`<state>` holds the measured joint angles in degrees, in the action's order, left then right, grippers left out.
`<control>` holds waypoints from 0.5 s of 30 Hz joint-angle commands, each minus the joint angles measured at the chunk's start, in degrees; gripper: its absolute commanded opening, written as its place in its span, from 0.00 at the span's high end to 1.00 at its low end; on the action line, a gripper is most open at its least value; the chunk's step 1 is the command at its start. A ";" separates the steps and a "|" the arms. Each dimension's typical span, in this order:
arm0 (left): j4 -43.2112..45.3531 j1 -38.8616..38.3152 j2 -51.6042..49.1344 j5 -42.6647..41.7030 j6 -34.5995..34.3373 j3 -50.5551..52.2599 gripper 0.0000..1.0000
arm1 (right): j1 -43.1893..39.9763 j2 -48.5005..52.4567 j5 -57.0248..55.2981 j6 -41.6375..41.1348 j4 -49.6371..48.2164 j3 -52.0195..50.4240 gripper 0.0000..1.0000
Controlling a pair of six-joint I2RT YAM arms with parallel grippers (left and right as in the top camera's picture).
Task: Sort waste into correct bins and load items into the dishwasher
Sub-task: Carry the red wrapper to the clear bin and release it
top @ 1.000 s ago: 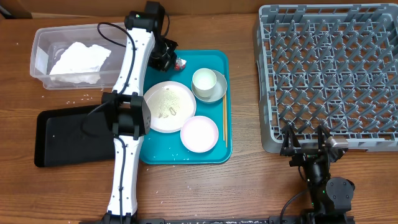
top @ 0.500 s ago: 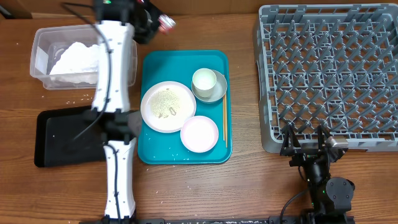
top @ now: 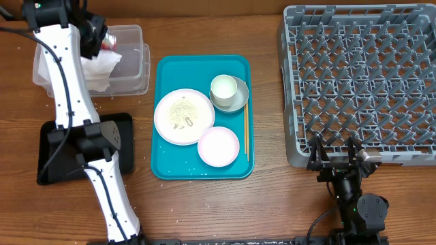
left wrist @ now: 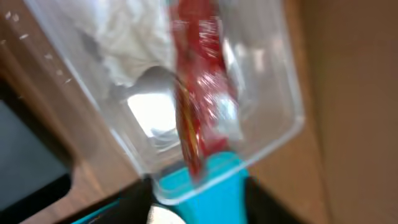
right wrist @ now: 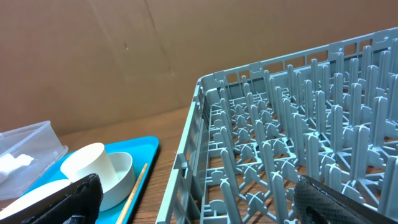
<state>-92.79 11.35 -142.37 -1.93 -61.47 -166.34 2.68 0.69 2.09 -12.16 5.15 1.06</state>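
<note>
In the overhead view the left gripper [top: 101, 39] hangs over the clear tub [top: 142, 68] at the upper left of the frame. The small red wrapper [top: 110, 43] shows at its tip, above the crumpled napkin [top: 95, 67] lying inside the tub. Whether its jaws are clamped on the wrapper or parted cannot be told from here. The black tray [top: 51, 160] lies at the lower left. The teal tray [top: 197, 68] in the centre carries the large plate [top: 182, 117] with food scraps, the smaller dish [top: 219, 145], the cup [top: 223, 87] sitting in the grey bowl [top: 238, 102], and the chopsticks [top: 246, 133]. The dish rack [top: 361, 75] fills the right side, bare of dishes, with the right gripper [top: 335, 158] at its lower edge. The left wrist view is blurred: the wrapper is a red streak over the tub's open mouth, and both fingers show as dark blurs at the bottom edge, parted. The wrapper looks thin, light and slick. It is probably best pinched at one edge, and it may cling to a pad instead of dropping. In the right wrist view the dark fingers [right wrist: 62, 198] stand spread at the bottom corners with nothing between them, facing the rack and the cup.
</note>
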 commanded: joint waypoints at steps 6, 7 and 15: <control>1.01 1.75 -0.96 -14.56 8.17 0.70 0.35 | 0.22 -0.52 -0.55 0.17 -0.33 -0.59 0.00; 1.73 2.03 -0.96 -18.43 10.97 0.39 0.36 | 0.22 -0.52 -0.55 0.17 -0.35 -0.59 0.00; 8.26 1.33 -0.96 -50.93 29.83 -4.55 0.54 | 0.22 -0.52 -0.55 0.17 -0.33 -0.59 0.00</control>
<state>-85.38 13.61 -143.44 -34.15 -43.07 -166.69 2.68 0.69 2.09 -12.16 5.17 1.06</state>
